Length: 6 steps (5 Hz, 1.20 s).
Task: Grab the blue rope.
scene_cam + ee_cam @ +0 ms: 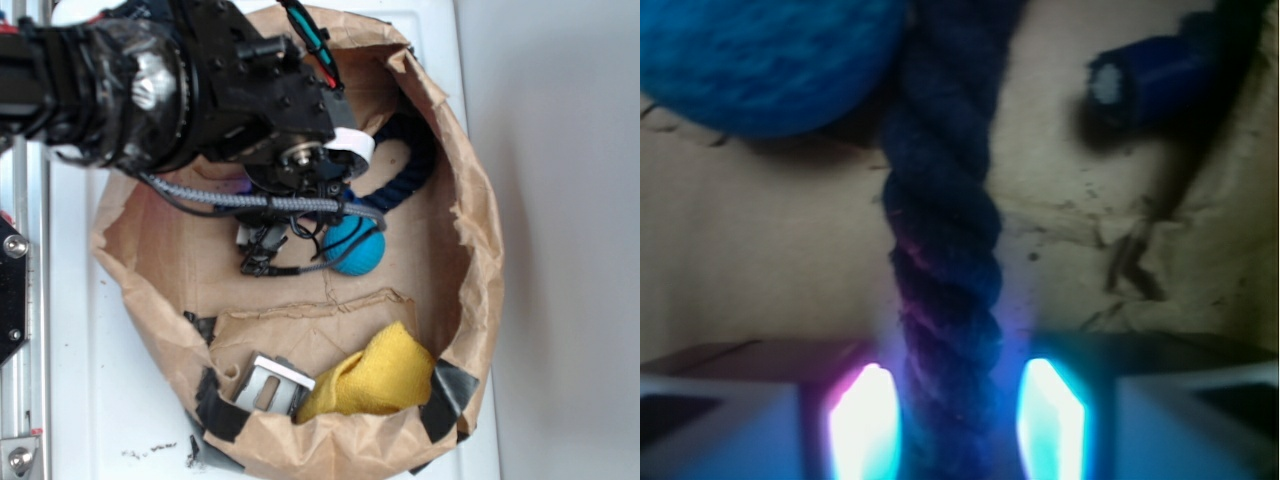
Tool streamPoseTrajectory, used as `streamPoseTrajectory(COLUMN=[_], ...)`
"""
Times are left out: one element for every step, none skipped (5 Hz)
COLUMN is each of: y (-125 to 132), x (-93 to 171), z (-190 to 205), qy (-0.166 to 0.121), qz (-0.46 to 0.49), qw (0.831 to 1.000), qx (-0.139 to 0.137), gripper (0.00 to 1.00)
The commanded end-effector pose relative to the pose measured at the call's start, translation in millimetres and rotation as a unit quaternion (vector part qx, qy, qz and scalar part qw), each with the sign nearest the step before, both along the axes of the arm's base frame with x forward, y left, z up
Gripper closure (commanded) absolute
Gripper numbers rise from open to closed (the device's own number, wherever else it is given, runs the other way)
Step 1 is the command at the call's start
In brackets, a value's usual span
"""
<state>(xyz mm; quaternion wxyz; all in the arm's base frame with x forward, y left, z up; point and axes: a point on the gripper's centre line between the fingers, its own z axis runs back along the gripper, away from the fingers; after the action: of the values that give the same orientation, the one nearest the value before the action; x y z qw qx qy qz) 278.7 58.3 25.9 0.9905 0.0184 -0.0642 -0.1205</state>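
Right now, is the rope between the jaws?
Yes, in the wrist view the rope runs straight down the gap between the two jaws, beside the ball.

Inside the paper bag [480, 250] on the tabletop [90, 350]: rope [415, 165] toward the far edge, ball [355, 245] touching it, cloth [380, 375] and metal bracket [272, 385] at the near edge. Rope between gripper [958, 420] fingers.

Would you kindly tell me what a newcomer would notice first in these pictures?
In the wrist view, the dark rope runs up between the two glowing fingers of the gripper, with the turquoise ball at upper left. From outside, the black arm reaches into a crumpled paper bag, where a yellow cloth lies at the lower rim.
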Motion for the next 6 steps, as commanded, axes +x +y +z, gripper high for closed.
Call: streamPoseTrajectory(y=[-3, -3, -2, -15, -34, -50], x=[3, 3, 2, -5, -4, -6], z=[6, 6, 11, 55, 105, 141], qy=[-0.02, -0.021, -0.022, -0.018, 0.002, -0.012], qz=[0.007, 0.008, 0.022, 0.058, 0.09, 0.116], qw=[1.0, 1.0, 0.999, 0.998, 0.996, 0.993], qx=[0.003, 0.005, 0.008, 0.009, 0.011, 0.035], gripper=[1.0, 1.0, 1.0, 1.0, 1.0, 1.0])
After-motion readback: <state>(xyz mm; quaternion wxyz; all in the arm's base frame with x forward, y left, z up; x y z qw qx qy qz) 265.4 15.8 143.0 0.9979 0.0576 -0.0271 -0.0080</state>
